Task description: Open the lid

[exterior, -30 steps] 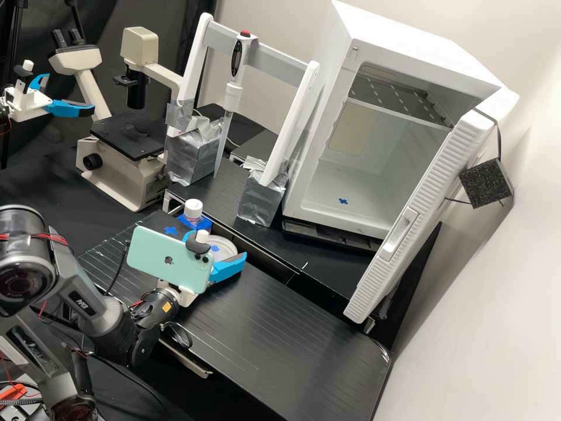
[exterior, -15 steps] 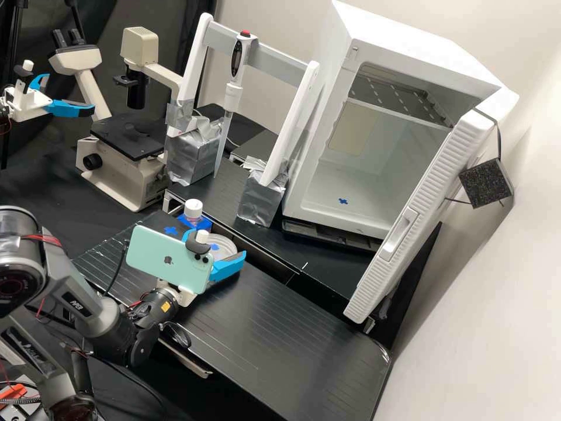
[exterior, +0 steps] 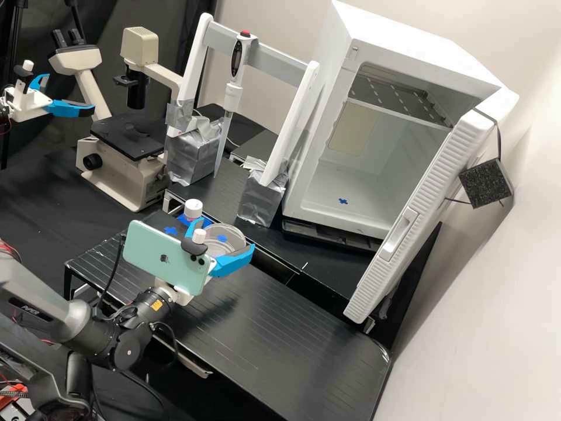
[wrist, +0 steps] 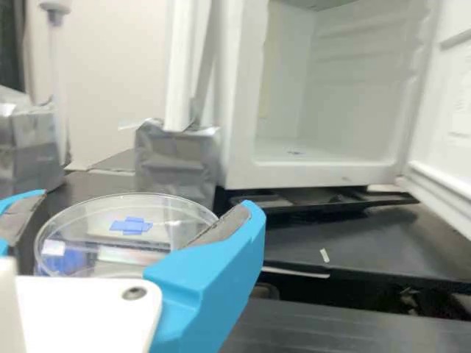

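In the high view the gripper (exterior: pixel 225 235) is over the bench's left part, its blue fingers shut on the clear round lid (exterior: pixel 232 233) from two sides. A blue tape cross marks the lid's top. Pale rings of the dish (exterior: pixel 215 250) show under and through it, partly behind the phone mount and finger; the gap between lid and dish is hard to judge. In the wrist view the gripper (wrist: pixel 146 203) has its grey pads at either side of the lid (wrist: pixel 173 209), which looks level.
A white-capped bottle (exterior: pixel 193 209) stands just behind the dish, near a blue tape cross (exterior: pixel 170 231). Farther back are a pipette (exterior: pixel 234 96) on a white stand, a microscope (exterior: pixel 125 161) and an open white cabinet (exterior: pixel 362 175). A teal phone (exterior: pixel 166 257) rides on the gripper.
The gripper and lid have risen and shifted slightly right, with more of the pale rings showing below the lid's rim. The arm's links behind have swung lower.
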